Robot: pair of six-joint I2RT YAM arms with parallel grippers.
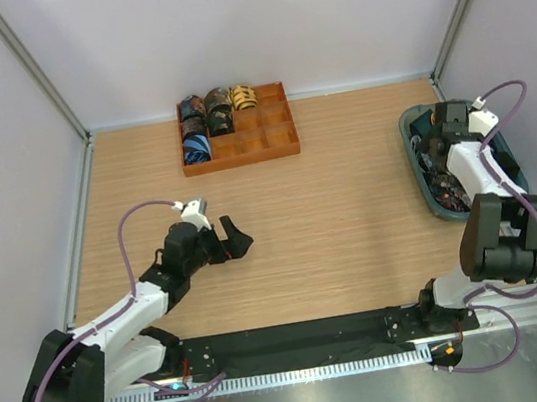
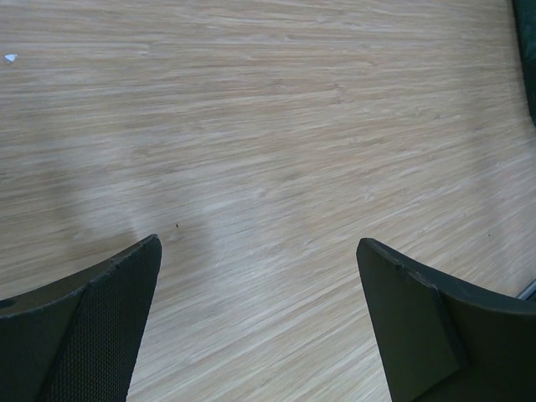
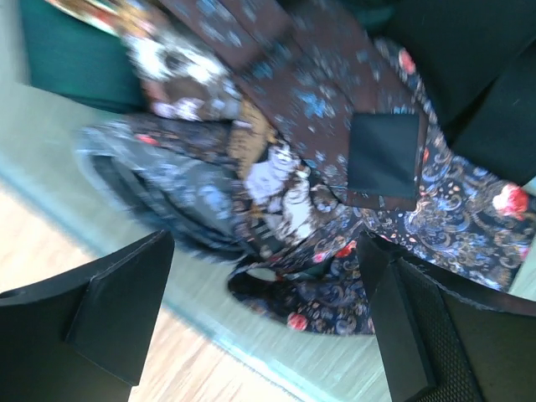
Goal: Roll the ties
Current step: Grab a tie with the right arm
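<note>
Right gripper spread wide, holding nothing, over loose ties heaped in bin; I judge it is lining up next pick. Left gripper wide, empty, low over table, likely waiting to roll. Rolled ties in tray.

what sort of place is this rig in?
Probably a lab test cell, not a shop: plain white walls box in a wood-look table, with an orange tray of rolled ties and a teal bin of loose ties staged on it.
</note>
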